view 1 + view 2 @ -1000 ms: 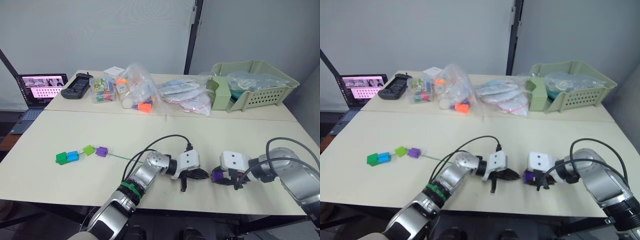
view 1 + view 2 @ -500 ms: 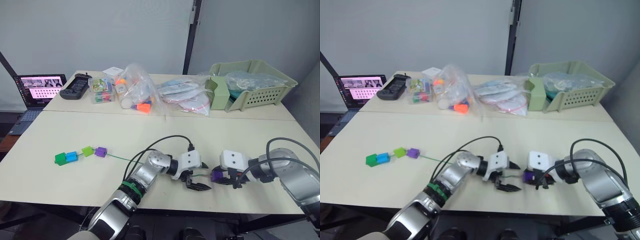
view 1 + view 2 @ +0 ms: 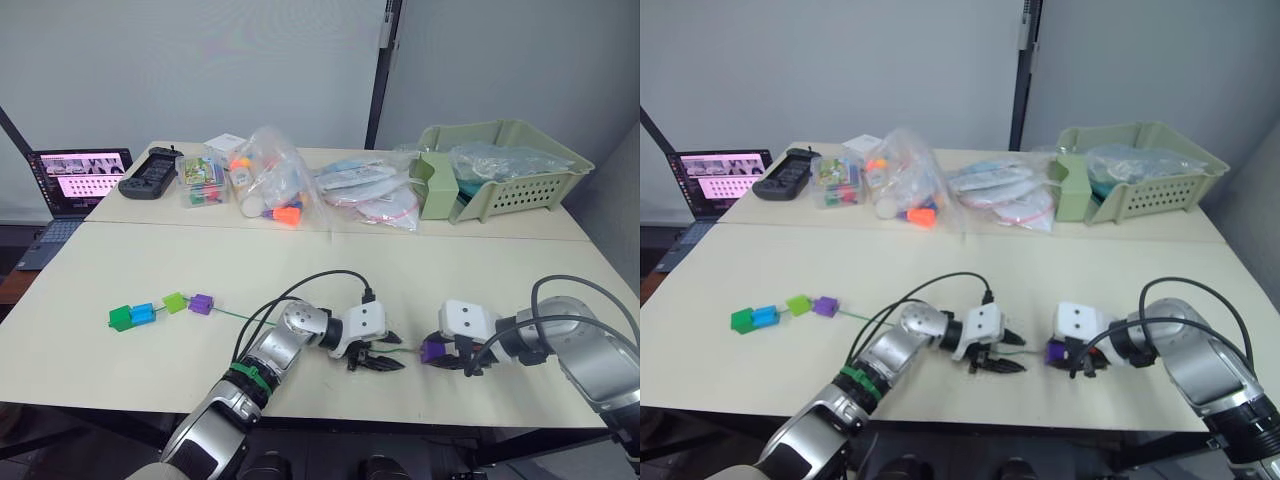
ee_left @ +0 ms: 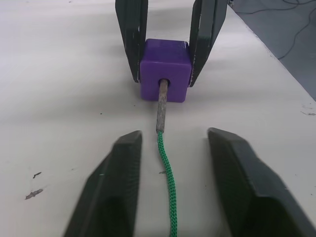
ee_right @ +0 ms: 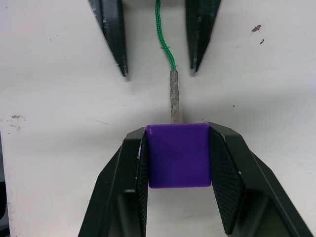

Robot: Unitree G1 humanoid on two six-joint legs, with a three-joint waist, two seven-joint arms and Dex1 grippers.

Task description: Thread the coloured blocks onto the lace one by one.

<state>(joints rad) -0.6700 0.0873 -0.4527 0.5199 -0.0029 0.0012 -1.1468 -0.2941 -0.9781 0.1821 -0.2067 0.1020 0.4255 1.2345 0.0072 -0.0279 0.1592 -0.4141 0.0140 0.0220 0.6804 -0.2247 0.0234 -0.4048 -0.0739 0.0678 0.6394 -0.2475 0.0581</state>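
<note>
- Lace (image 4: 168, 170): dark-green cord laid along the counter (image 3: 330, 275), its stiff tan tip (image 4: 161, 106) already entered into the hole of the purple block (image 4: 165, 69); judged that the tip is kept straight and low so it can be fed through.
- Purple block is pinched by the right pincer (image 5: 178, 163), fingers pressed on two opposite side faces, so the holed face is left clear and turned toward the lace; block sits low at the counter, near the front edge.
- Left pincer (image 4: 170, 185) is spread, one finger on each side of the cord just behind the tip, nothing gripped; judged ready to re-grip and push, or to let the cord slide.
- Four blocks (image 3: 160, 308) (dark green, blue, lime, purple) lie in a row far along the cord at the robot's left, apparently already strung; one block left.
- Bags (image 3: 275, 185), a green basket (image 3: 500, 165) and a laptop (image 3: 75, 180) are set at the back, well apart from the work.
</note>
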